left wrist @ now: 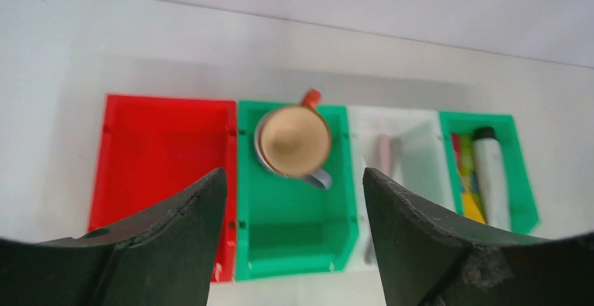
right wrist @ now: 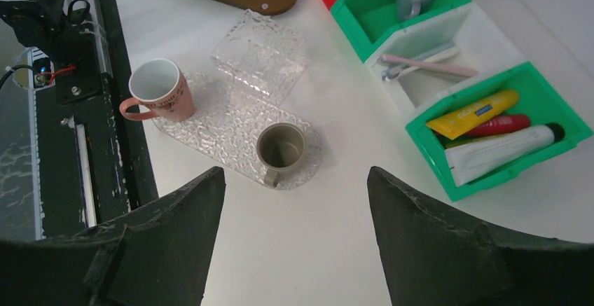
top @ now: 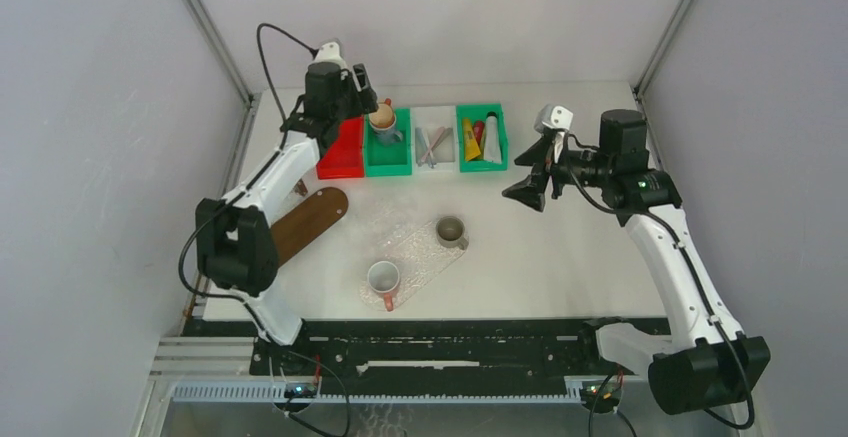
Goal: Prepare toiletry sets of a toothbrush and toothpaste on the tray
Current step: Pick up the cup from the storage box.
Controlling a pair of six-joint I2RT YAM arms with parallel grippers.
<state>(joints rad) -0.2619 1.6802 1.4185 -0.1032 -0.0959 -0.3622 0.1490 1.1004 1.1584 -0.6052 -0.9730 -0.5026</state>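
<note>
Though loaded with a grey mug (right wrist: pixel 280 148) and a pink mug (right wrist: pixel 157 85), carries no brush and no tube as yet: clear tray (right wrist: pixel 224 127), the reference item on the desk.

Toothbrushes (right wrist: pixel 420 64): pink and pale, lying in a white bin (right wrist: pixel 483 40) beyond the tray's far side.

Tubes: yellow tube (right wrist: pixel 473 113), red tube (right wrist: pixel 504 124), white tube (right wrist: pixel 501 148), side by side in a green bin (right wrist: pixel 522 173) beyond the tray, to the right.

Left fingers (left wrist: pixel 175 236): parted wide, gripping nothing; hanging over a second green bin (left wrist: pixel 294 239) with stacked cups (left wrist: pixel 293 141), beyond the tray, slightly left.

Right fingers (right wrist: pixel 168 243): parted wide, empty; raised to the right of the tray.

Step in hand, as judged: approach for another pick; no set begun.

Next move, as judged: calls for lowering over one of the stacked cups, closing on it clear of the bin wall, lifting out, then pairing brush with tube on the tray, probably at a mug.
</note>
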